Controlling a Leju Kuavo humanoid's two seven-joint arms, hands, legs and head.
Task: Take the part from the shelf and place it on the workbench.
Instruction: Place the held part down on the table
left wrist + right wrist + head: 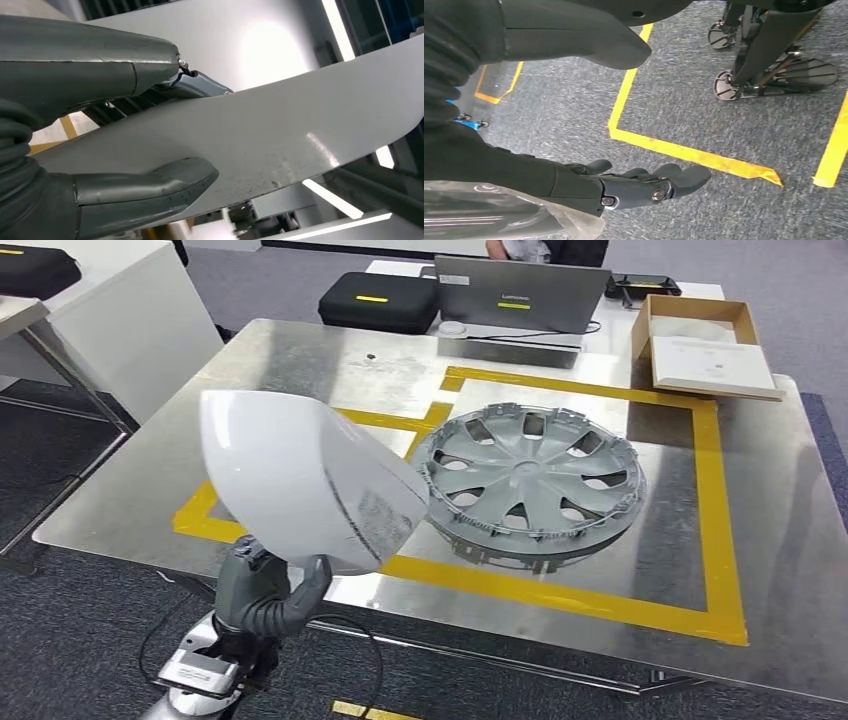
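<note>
My left hand [262,592] grips a large white curved shell part [300,480] from below, holding it above the near left edge of the metal workbench [300,370]. In the left wrist view the thumb and fingers [150,190] clamp the part's [300,120] edge. A silver wheel cover [530,475] lies on the workbench inside a yellow taped rectangle [715,510]. My right hand [644,187] hangs over grey carpet with its fingers spread, holding nothing.
At the bench's far side stand a grey laptop [520,295], a black case [378,300] and an open cardboard box [705,345]. A white table [110,310] stands to the left. A person sits behind the laptop. Yellow tape lines [664,145] mark the carpet.
</note>
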